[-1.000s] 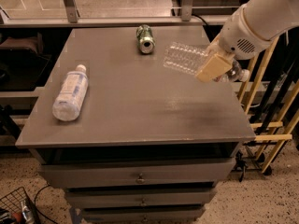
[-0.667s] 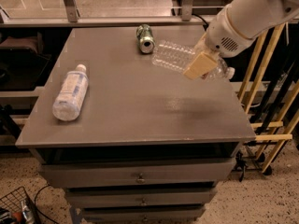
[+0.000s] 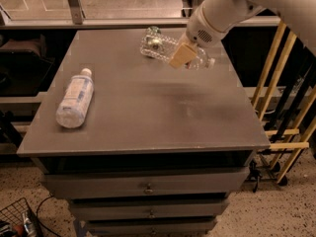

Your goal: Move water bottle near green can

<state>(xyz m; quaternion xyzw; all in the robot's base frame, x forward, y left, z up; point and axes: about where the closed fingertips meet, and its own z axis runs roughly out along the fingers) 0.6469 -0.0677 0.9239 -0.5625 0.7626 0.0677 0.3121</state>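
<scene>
Just in front of the green can (image 3: 152, 32), low over the table (image 3: 148, 117), the gripper (image 3: 178, 58) holds the water bottle (image 3: 167, 47) sideways. Its fingers are clamped round the bottle's middle, apparently to lay it down beside the can. A white bottle (image 3: 75, 98) lies well apart from the can.

The scene is dim. The table (image 3: 148, 117) top carries a faint sheen. The gripper (image 3: 180, 58), above its far right part, clasps the water bottle (image 3: 160, 48), which glints. The drawers (image 3: 148, 186) sit in shadow.
</scene>
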